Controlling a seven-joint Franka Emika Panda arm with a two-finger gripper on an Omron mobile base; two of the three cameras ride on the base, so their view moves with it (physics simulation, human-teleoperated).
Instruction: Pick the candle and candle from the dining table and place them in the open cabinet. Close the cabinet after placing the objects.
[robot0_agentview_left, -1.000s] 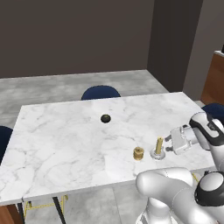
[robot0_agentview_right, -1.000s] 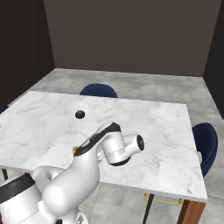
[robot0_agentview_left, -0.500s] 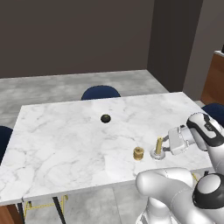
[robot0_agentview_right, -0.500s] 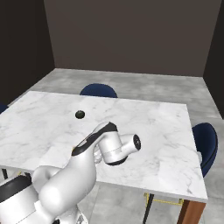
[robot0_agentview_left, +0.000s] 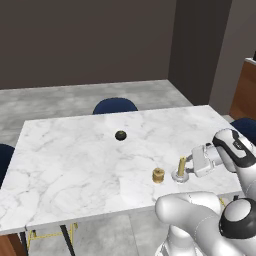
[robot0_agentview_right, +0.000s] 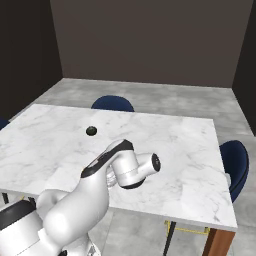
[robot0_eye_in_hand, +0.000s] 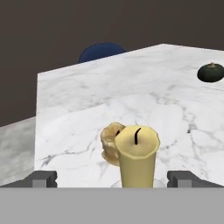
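Observation:
On the white marble dining table (robot0_agentview_left: 75, 165) the slim tan stick candle (robot0_agentview_left: 181, 166) stands upright on its round silver dish near the front edge. The short golden spool candle (robot0_agentview_left: 158, 175) sits just left of it. My gripper (robot0_agentview_left: 187, 169) reaches in low from the right, open, at the stick candle. In the hand view the stick candle (robot0_eye_in_hand: 137, 157) rises close up between my two fingertips (robot0_eye_in_hand: 41, 178), right of centre, neither of them touching it. The spool candle (robot0_eye_in_hand: 109, 142) shows right behind it. My arm hides both candles in the right base view.
A small black round lump (robot0_agentview_left: 120, 135) lies mid-table, also seen as a lump (robot0_agentview_right: 91, 131) from the right. Blue chairs (robot0_agentview_left: 115, 105) (robot0_agentview_right: 237, 161) stand at the far and right sides. A reddish-brown wooden unit (robot0_agentview_left: 245, 90) is at the right edge.
My hand has moved left along the table's front toward the stick candle, so its open fingers now stand on either side of it. The candles and the lump have not moved.

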